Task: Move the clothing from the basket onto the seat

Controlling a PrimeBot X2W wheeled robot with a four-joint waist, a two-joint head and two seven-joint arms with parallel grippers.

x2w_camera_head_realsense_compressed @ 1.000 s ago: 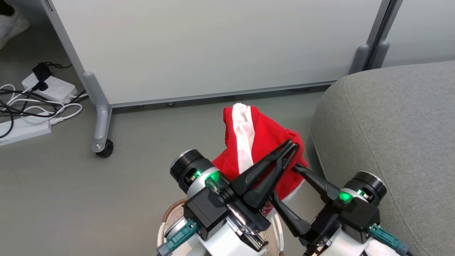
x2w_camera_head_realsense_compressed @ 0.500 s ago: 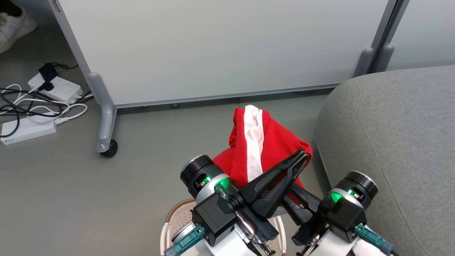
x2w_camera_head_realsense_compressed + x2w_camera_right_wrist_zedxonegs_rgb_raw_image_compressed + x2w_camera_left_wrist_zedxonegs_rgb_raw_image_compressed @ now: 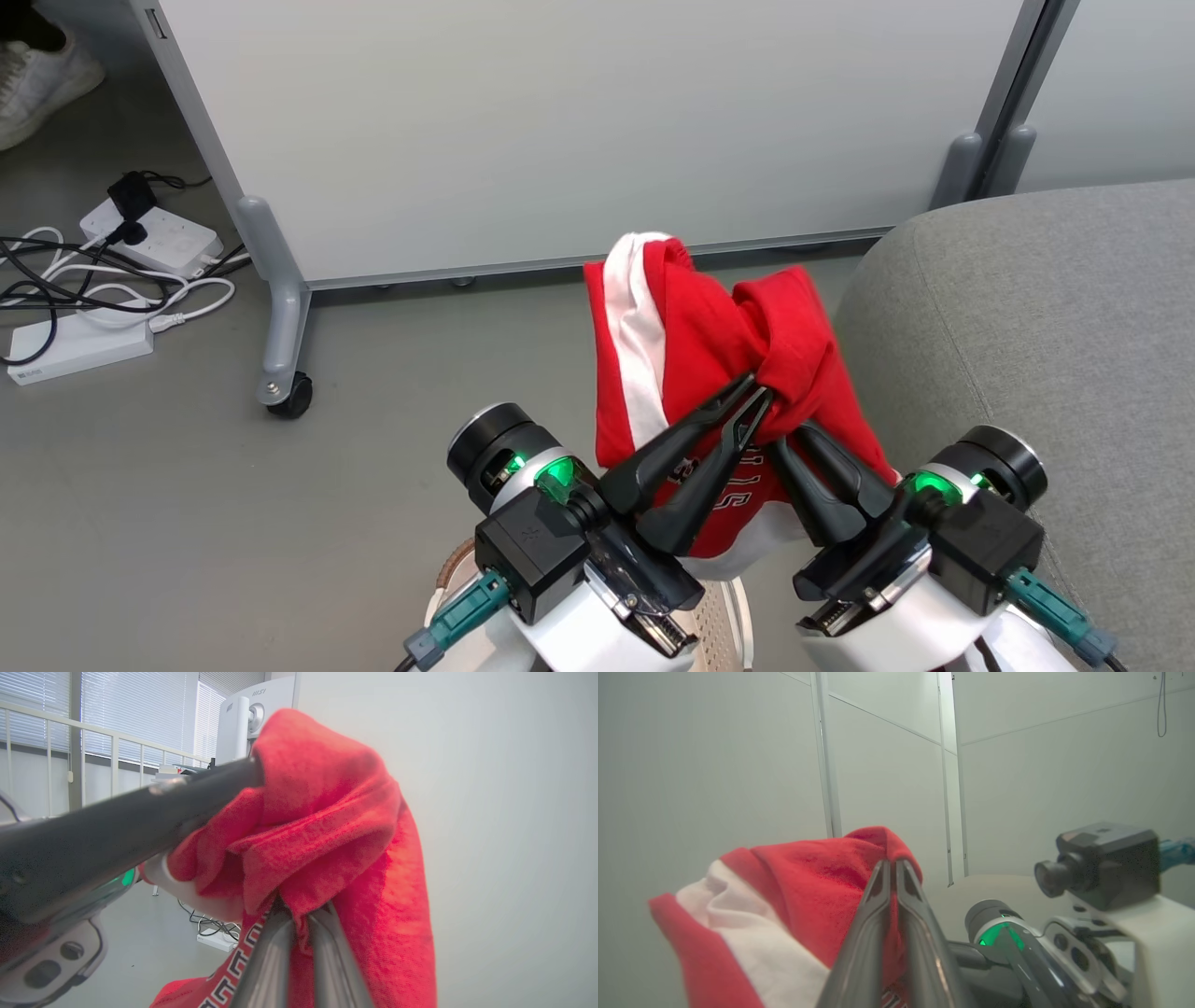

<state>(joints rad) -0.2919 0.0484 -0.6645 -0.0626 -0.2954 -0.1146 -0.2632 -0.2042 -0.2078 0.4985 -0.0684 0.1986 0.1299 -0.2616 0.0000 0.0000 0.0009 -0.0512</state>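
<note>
Since half a second ago the clothing [image 3: 691,345] stands higher in the head view, a second red fold has come up beside the white stripe, and black-and-white lettering now shows below the left tool [image 3: 752,396], where none showed before. The right tool [image 3: 790,436], earlier tucked low under the left tool's fingers, now reaches up to the same bunch of fabric. Left tool: fingers pressed almost together, clenched on a red fold, as confirmed in the left wrist view [image 3: 892,864], where the clothing [image 3: 808,882] bulges to the left of the tips. Right tool: fingers drawn together with fabric pinched between the tips, as confirmed in the right wrist view [image 3: 299,911], where the clothing [image 3: 327,812] drapes over and down both sides. The two tools meet the fabric just beside each other. The clothing hangs clear of the basket [image 3: 448,571], which lies below mostly under the left wrist. The seat [image 3: 1027,327] lies to the right. The clothing's right edge overlaps the seat's left edge in the head view, but contact cannot be determined. Beyond stand a pale partition panel [image 3: 560,121] on a castor [image 3: 292,397], power strips with cables [image 3: 84,280] on the floor [image 3: 140,513], and a person's shoe [image 3: 37,75] at upper left.
</note>
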